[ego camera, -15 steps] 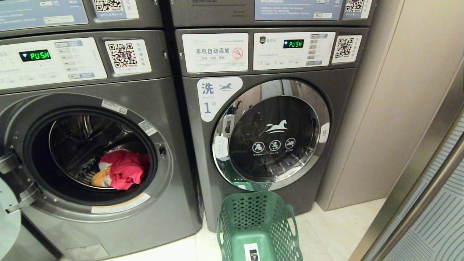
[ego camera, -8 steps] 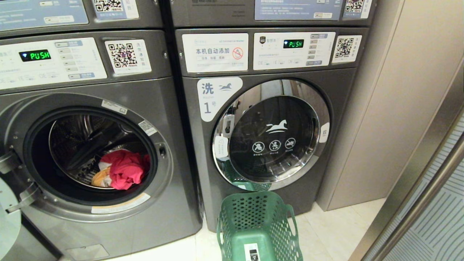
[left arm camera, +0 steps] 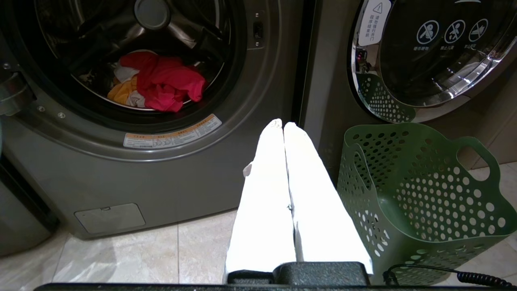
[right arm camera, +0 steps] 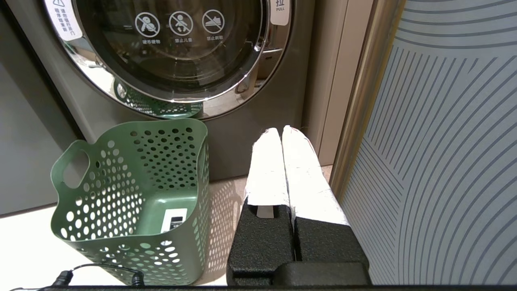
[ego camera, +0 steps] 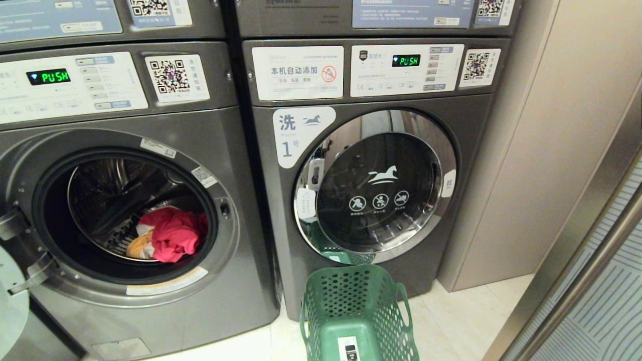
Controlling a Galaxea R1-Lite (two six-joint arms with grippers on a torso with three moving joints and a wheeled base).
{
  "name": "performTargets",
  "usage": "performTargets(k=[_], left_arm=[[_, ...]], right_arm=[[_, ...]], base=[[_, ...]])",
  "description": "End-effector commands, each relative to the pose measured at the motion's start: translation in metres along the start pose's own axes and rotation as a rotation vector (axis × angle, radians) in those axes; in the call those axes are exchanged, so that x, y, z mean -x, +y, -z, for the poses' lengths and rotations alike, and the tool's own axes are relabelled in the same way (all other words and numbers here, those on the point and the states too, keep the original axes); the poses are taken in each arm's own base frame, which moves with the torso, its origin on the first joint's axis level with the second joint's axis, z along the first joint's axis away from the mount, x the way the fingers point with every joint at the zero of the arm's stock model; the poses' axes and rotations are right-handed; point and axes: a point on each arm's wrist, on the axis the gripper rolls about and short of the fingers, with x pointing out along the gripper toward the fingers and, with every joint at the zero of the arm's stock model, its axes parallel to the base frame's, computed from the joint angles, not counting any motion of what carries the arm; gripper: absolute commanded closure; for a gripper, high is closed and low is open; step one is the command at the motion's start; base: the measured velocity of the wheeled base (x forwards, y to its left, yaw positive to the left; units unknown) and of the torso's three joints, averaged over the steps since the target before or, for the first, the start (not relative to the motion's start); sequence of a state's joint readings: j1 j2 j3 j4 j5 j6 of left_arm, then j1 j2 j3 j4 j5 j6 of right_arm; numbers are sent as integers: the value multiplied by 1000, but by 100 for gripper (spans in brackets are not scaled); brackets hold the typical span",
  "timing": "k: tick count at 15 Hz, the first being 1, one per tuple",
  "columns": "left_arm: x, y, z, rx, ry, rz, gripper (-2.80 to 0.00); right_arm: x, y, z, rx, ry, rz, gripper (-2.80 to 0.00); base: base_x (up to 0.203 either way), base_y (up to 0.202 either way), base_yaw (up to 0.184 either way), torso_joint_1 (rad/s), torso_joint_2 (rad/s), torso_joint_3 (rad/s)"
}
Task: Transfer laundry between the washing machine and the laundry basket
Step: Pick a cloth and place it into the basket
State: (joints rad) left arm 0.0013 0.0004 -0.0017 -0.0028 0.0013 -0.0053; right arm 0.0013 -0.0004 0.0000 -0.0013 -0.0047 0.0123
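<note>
The left washing machine (ego camera: 235, 165) stands with its door open; a heap of laundry (ego camera: 170, 234), red with orange and white pieces, lies in its drum (left arm camera: 161, 83). A green perforated laundry basket (ego camera: 356, 313) stands empty on the floor before the right machine (left arm camera: 408, 194) (right arm camera: 133, 202). My left gripper (left arm camera: 282, 123) hangs shut and empty, low in front of the gap between the two machines. My right gripper (right arm camera: 281, 128) is shut and empty too, to the right of the basket. Neither arm shows in the head view.
The right washing machine (ego camera: 376, 185) has its chrome-rimmed door closed. A beige cabinet wall (ego camera: 541, 150) and a striped glass panel with a metal frame (right arm camera: 444, 141) close in the right side. The left machine's open door (ego camera: 10, 296) juts out at far left. Pale tile floor (left arm camera: 121, 258).
</note>
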Motion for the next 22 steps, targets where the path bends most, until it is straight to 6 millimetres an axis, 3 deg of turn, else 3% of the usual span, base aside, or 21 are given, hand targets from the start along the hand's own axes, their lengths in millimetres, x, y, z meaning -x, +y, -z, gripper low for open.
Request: performTargets(k=[1, 9, 18, 22], left_arm=[[0, 0, 0, 1, -1, -1, 0], [0, 0, 0, 1, -1, -1, 0], [0, 0, 0, 1, -1, -1, 0], [0, 0, 0, 1, -1, -1, 0]], right_arm=[[0, 0, 0, 0, 2, 0, 0], [0, 0, 0, -3, 0, 0, 0], [0, 0, 0, -3, 0, 0, 0], [0, 0, 0, -3, 0, 0, 0]], base=[[0, 0, 0, 0, 0, 0], [2, -1, 81, 0, 3, 0], [0, 0, 0, 0, 0, 0], [-1, 165, -8, 1, 1, 4]])
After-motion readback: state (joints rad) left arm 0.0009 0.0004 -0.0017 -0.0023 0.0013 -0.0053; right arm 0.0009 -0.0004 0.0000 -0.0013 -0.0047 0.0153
